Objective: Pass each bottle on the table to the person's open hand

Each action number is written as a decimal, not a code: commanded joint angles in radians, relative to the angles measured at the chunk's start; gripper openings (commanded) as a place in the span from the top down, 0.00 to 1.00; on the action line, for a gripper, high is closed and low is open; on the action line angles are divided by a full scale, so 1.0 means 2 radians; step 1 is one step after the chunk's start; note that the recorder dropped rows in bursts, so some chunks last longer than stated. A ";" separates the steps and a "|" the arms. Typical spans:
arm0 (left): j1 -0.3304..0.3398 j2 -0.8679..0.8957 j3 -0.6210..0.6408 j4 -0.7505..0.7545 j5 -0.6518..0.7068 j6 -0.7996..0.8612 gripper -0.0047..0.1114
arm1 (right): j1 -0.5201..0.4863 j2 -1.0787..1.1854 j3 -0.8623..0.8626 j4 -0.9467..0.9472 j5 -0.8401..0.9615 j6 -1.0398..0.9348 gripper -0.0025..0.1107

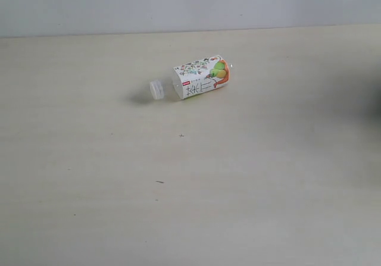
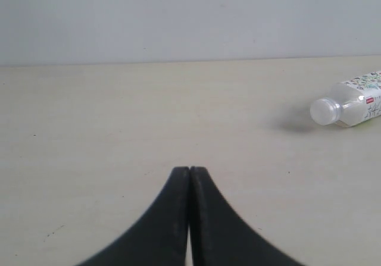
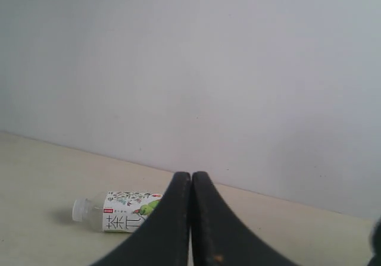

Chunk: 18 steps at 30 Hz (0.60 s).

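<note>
Starting at the left gripper (image 2: 189,172): finding its two black fingers (image 2: 169,218) pressing flat against each other, tips meeting with no gap, pinching nothing. Pointing out over bare table (image 2: 89,129), with the bottle (image 2: 351,102) lying ahead and off to one side, well apart from the tips, its white cap (image 2: 325,111) turning toward this gripper.

Moving on to the bottle itself, as seen in the exterior view: lying on its side on the pale table, toward the far edge, near the grey wall (image 1: 178,4). Pointing its cap to the left and slightly nearer, its base to the right and slightly farther. Showing a clear neck just behind the cap, then a white label (image 1: 199,78) carrying dark characters, small scattered pictures, and green and orange fruit toward the base end. Casting a soft shadow just left of the cap. Sharing the table with two tiny dark specks (image 1: 181,135) on the near side of the bottle, well apart from it.

Ending at the right gripper (image 3: 191,175): likewise finding two black fingers pressing tightly on each other, holding nothing. Sitting apart from the bottle, with the bottle lying beyond the fingers, its base end hiding behind one of them.
</note>
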 commanded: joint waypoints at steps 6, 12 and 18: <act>-0.002 -0.002 0.002 -0.002 -0.002 -0.001 0.94 | -0.001 -0.003 0.002 0.001 0.001 0.000 0.98; -0.002 -0.002 0.002 -0.002 -0.002 -0.001 0.94 | -0.001 -0.003 0.002 0.001 0.001 0.000 0.98; -0.002 -0.002 0.002 -0.002 -0.002 -0.001 0.94 | -0.001 -0.003 0.002 -0.050 -0.004 -0.003 0.98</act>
